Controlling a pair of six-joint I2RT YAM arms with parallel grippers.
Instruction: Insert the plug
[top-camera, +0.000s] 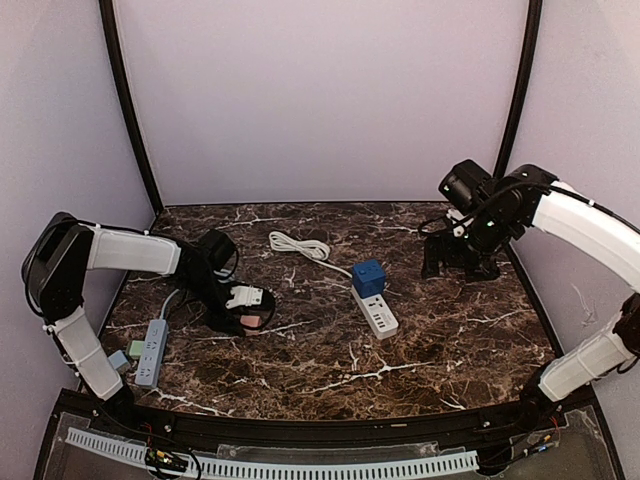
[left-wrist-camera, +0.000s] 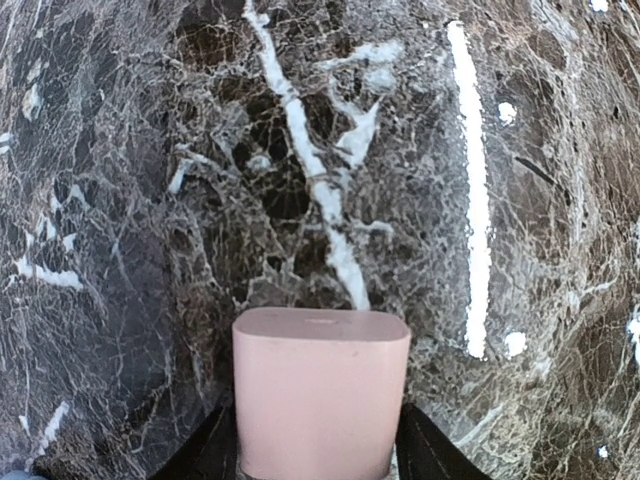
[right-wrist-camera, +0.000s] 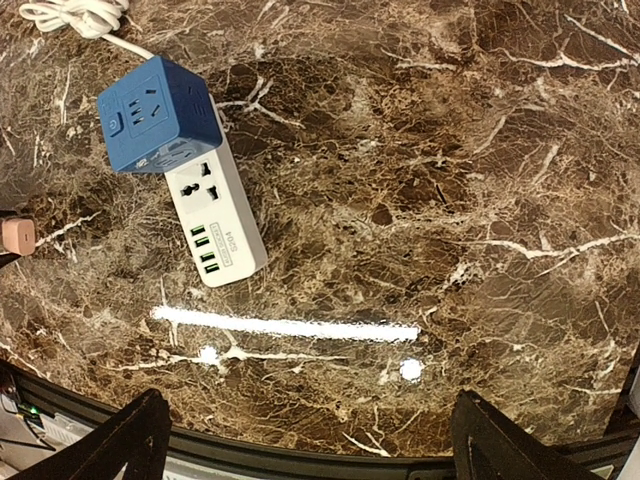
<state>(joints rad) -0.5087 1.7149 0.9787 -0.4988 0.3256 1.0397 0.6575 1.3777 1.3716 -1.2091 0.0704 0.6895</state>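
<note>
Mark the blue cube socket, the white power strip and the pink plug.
blue cube socket (right-wrist-camera: 158, 115), right wrist view, its upper face.
white power strip (right-wrist-camera: 224, 226), right wrist view, bare body beside the green ports.
pink plug (left-wrist-camera: 320, 395), left wrist view, centre of its front face.

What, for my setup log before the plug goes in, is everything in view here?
Dark brown marble-pattern table: one, under everything.
White rectangular power strip: one, white, table centre.
Blue cube-shaped socket adapter: one, blue, on the white strip's far end.
White coiled cable: one, white, behind the cube.
Grey long power strip: one, grey, near the left edge.
Small pale green block: one, beside the grey strip; kind unclear.
Pink rounded plastic plug: one, pink, held left of centre.
Left gripper: one, shut on the pink plug.
Right gripper: one, open, far right, holding nothing.
</note>
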